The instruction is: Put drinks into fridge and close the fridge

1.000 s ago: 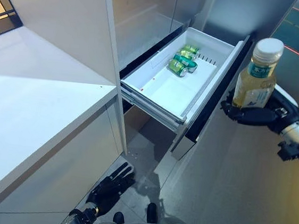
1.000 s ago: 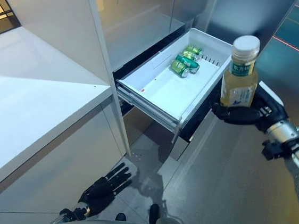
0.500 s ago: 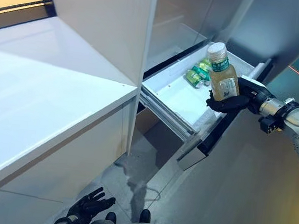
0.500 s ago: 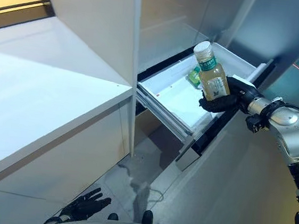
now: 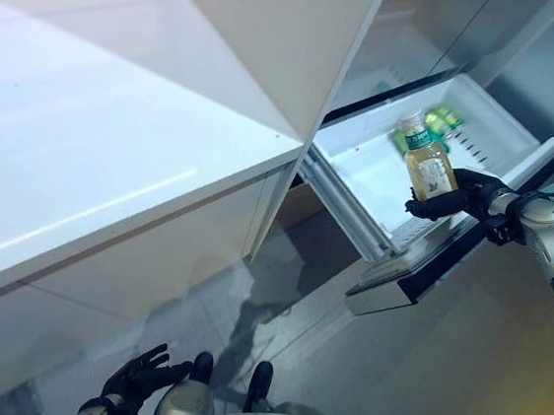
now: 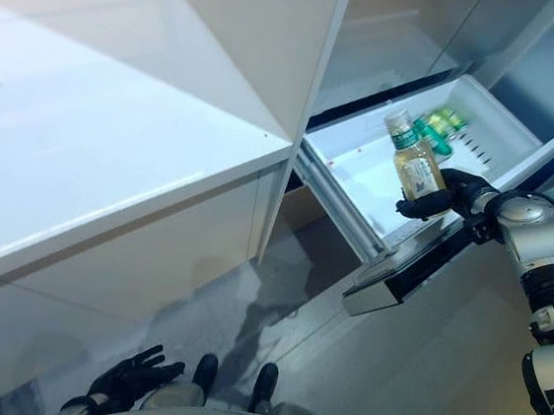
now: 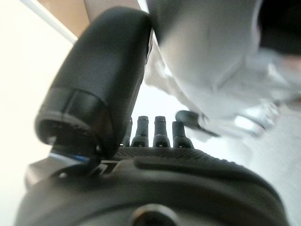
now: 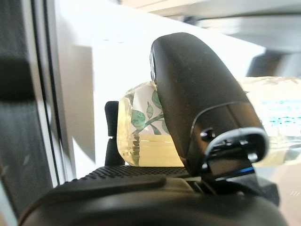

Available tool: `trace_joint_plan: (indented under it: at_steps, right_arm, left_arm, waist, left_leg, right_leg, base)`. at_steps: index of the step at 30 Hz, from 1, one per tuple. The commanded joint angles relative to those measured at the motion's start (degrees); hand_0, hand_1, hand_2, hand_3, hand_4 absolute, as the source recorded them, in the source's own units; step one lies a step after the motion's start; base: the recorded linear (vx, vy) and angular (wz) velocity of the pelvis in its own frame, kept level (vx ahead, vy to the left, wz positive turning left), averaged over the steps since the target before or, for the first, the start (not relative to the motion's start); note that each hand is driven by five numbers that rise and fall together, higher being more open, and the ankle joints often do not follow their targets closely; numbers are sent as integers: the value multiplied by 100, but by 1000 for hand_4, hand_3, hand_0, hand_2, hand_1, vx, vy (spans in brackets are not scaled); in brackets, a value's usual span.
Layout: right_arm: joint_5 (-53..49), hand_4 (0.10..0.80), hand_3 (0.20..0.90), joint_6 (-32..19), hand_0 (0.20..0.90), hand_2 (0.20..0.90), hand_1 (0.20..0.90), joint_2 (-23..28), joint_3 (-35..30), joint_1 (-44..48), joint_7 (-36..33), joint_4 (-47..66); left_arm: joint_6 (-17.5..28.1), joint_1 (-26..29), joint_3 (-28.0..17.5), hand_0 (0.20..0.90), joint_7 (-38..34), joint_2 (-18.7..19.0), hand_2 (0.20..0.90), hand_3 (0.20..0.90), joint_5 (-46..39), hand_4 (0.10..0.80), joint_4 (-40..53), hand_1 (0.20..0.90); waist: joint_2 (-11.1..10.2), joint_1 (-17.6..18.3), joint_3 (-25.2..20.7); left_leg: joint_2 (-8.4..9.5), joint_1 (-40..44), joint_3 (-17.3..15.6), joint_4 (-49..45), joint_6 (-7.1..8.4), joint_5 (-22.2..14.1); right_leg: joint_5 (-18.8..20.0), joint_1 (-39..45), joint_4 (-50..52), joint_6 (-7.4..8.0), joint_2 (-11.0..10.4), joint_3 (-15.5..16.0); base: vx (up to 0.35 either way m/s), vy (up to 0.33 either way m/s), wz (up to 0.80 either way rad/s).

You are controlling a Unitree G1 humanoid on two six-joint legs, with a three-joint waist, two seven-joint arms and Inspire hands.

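Note:
My right hand is shut on a bottle of yellow drink with a white cap and green label, held upright over the front part of the open white fridge drawer. In the right wrist view the thumb and fingers wrap the bottle. Green cans lie at the far end of the drawer, partly behind the bottle. My left hand hangs low near the floor with fingers spread, open and empty; it also shows in the left wrist view.
A white counter fills the left side, ending at a corner next to the drawer. The tall fridge body rises above the drawer. The drawer's dark front panel juts out over grey floor.
The camera has swung, shifting the whole scene. My right hand has carried the bottle lower and further over the drawer, closer to the cans. The left hand stays low.

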State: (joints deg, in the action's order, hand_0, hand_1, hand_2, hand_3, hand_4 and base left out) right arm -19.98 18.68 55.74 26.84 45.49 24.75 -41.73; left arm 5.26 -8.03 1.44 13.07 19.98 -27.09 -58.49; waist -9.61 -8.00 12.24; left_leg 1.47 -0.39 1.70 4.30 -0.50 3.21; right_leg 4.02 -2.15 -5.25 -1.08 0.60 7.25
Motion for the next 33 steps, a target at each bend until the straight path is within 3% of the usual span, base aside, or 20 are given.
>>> trace_joint_plan:
  at_steps: [1, 11, 23, 27, 33]
  right_arm:
    - [172, 100, 200, -335, 300, 300, 300, 502, 64, 1601, -236, -136]
    - [899, 100, 200, -657, 300, 300, 300, 409, 341, 1940, 66, -1213]
    - [1860, 100, 200, -505, 300, 300, 300, 327, 831, 2486, 263, -2052]
    - [2172, 100, 200, -104, 300, 300, 300, 155, 966, 2793, 563, -2157]
    - [2371, 100, 200, -93, 300, 300, 300, 80, 1256, 3232, 1053, -2567]
  left_arm:
    - [92, -273, 217, 900, 50, 335, 900, 900, 44, 800, 43, 900]
    - [164, -235, 223, 900, 89, 432, 900, 900, -63, 800, 127, 900]
    - [174, -224, 88, 900, 290, 540, 900, 900, -290, 800, 134, 900]
    - [-681, -99, 240, 900, -246, 640, 900, 900, -419, 800, 842, 900]
    - [-1207, 406, 319, 900, -524, 821, 900, 900, -716, 800, 873, 900]
  waist:
    - [132, -139, 68]
    - [328, -323, 468]
    - [494, -505, 785]
    - [446, -570, 715]
    - [379, -567, 730]
  left_leg:
    - [-4, -116, -56, -9, 31, -422]
    - [49, -402, 10, -23, 62, -295]
    - [100, -718, 97, -40, 94, -177]
    - [111, -762, 153, -74, 80, -176]
    - [72, -868, 156, -71, 85, -160]
  right_leg:
    - [-124, 154, 27, 514, 4, -50]
    - [-90, -79, 87, 491, -68, 155]
    - [-75, -358, 151, 457, -120, 302]
    - [-107, -378, 191, 423, -111, 304]
    - [-87, -503, 218, 395, -89, 337]
  base:
    - [-72, -4, 4]
    - [-44, -8, 9]
    - [-15, -5, 6]
    - [80, -15, 2]
    - [21, -20, 2]
